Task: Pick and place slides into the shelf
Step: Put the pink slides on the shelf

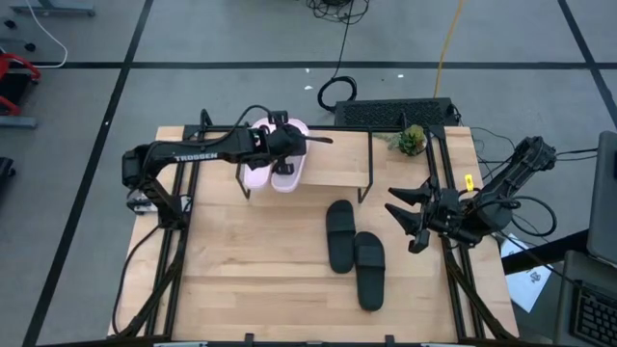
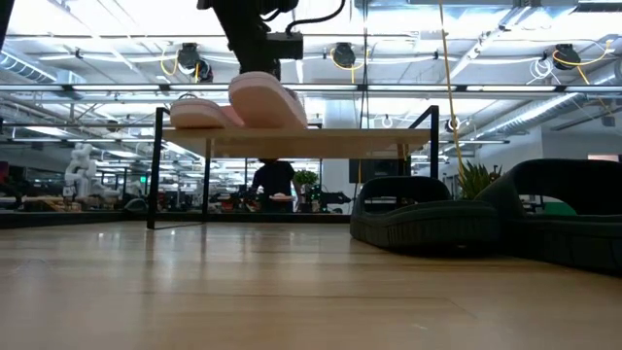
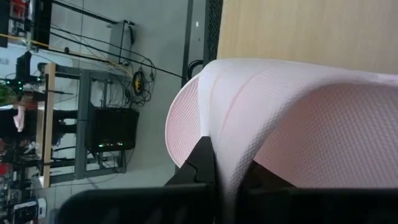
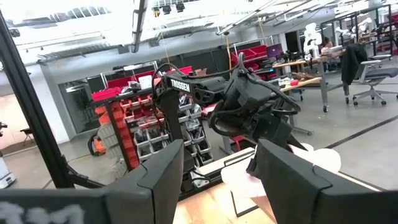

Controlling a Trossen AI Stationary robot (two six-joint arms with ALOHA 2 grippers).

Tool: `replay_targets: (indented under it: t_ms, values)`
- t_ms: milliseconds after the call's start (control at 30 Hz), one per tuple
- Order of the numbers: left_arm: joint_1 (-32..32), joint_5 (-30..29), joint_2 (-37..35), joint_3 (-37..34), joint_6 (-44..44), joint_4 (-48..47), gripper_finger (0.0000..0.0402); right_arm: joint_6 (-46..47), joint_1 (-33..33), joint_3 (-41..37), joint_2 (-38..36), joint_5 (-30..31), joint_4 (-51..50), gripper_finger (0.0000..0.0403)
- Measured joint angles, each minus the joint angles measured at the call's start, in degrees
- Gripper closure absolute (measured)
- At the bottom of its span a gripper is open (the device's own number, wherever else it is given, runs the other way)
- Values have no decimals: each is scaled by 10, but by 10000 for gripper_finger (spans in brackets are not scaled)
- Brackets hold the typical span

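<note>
The wooden tabletop carries the shelf at its twelve o'clock edge — a light board on thin black legs. On the shelf's nine o'clock end lie two pale pink slides, side by side. Directly on the tabletop, toward four o'clock of its centre, lie two black slides — staggered, one nearer the shelf. A small plant sits at the one o'clock corner.

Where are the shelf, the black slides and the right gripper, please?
shelf (image 1: 337, 159): high view, bare board top.
black slides (image 1: 339, 234): high view, strap of the left one.
right gripper (image 1: 406, 214): high view, between its open fingertips.
</note>
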Motion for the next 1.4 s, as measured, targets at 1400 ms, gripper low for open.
replay_targets:
  t_ms: [1400]
  values:
    - [19, -11, 0, -39, -6, 20, 351, 10, 0, 0, 0, 0, 0, 209]
